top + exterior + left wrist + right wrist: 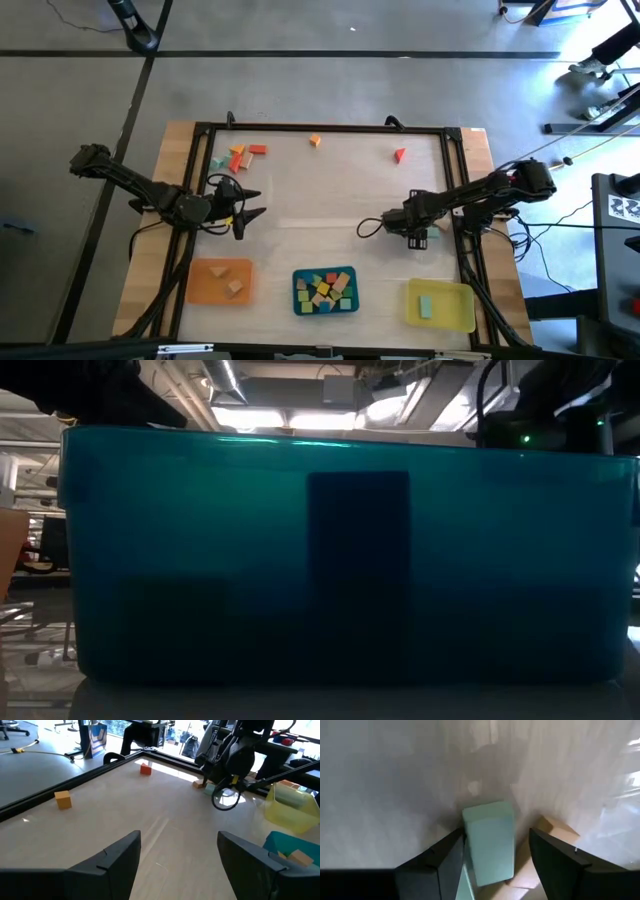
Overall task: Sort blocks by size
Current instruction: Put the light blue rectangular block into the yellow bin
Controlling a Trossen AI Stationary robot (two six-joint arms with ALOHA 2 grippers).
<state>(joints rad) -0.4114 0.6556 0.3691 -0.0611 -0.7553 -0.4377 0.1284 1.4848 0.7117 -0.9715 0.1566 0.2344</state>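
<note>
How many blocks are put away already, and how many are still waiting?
Lots are done: the teal tray is full of blocks, the orange tray has two, the yellow tray one. The right gripper is part open around a mint block. About eleven more blocks wait on the table.

Three trays in a row along the near table [330, 200] edge: orange tray [200, 290] left, teal tray [298, 297] middle, yellow tray [455, 310] right. Black frame [320, 129] borders the wooden tabletop; grey floor [300, 80] beyond.
</note>
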